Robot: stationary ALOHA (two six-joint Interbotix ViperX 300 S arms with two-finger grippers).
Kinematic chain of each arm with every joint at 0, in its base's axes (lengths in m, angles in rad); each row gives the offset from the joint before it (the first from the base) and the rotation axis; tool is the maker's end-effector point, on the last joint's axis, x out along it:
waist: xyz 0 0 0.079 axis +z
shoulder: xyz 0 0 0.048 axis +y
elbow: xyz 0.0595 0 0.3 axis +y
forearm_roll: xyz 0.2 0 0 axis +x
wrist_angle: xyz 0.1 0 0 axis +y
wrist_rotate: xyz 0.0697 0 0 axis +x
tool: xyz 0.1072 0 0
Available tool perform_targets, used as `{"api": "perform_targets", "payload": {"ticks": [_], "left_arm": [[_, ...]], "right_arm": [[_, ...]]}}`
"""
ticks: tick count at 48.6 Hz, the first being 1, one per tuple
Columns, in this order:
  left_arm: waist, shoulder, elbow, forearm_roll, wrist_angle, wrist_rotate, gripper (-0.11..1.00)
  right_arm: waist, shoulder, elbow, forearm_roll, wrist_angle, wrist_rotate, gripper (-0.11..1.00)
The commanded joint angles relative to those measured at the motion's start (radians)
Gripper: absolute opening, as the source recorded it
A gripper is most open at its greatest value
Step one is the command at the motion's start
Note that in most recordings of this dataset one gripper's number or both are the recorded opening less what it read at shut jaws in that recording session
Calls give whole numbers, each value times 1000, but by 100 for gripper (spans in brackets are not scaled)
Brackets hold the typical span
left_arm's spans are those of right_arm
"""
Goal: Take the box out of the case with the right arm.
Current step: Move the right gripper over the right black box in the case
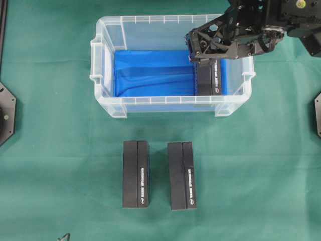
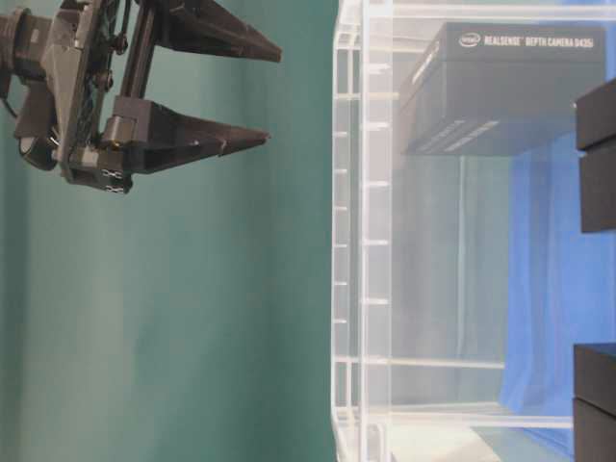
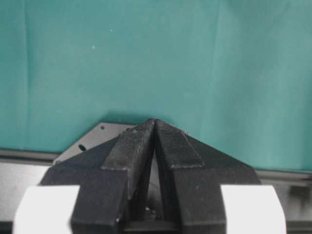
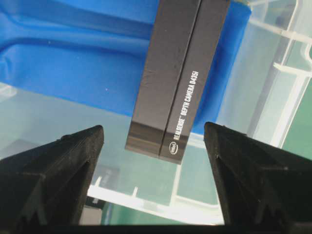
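Case [image 1: 108, 65]: clear plastic bin with rim handles, standing on the far half of the green cloth [image 1: 50, 165]; blue sheet [image 1: 150, 73] lining its floor.

Box [image 1: 208, 80]: black, long and narrow, lying flat on the blue sheet at the right end of the case, close beside the right wall. White lettering along one long face, readable in the right wrist view [image 4: 183, 97] as a depth camera label. Seen through the clear wall in the table-level view [image 2: 500, 87]. Not lifted; still inside the case.

Right gripper [image 1: 193, 50]: all black, lattice-framed, reaching in over the far right part of the case, hanging above the far end of the box. Jaws spread wide, nothing between them; in the wrist view [image 4: 153, 141] one finger [image 4: 63, 165] to either side of the box's near end. No contact with the box visible, though from overhead the height above it is hard to judge.

Left gripper [image 3: 154, 122]: black with white fittings, over bare green cloth, well apart from the case. Fingertips pressed together at a point, clenched on nothing.

Two more black boxes: lying side by side on the cloth near the front, one to the left [image 1: 136, 173], one to the right [image 1: 181, 174], a gap between them, both outside the case.
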Motion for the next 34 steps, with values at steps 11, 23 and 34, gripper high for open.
{"api": "perform_targets", "payload": {"ticks": [11,23,34], "left_arm": [[-3,9,-11,3,-3,-2,2],[-3,9,-11,3,-5,-2,2],[-3,9,-11,3,-3,-2,2]], "right_arm": [[2,-14,-18,2,0,3,83],[2,-14,-18,2,2,3,83],[2,-14,-18,2,-2,6,85]]}}
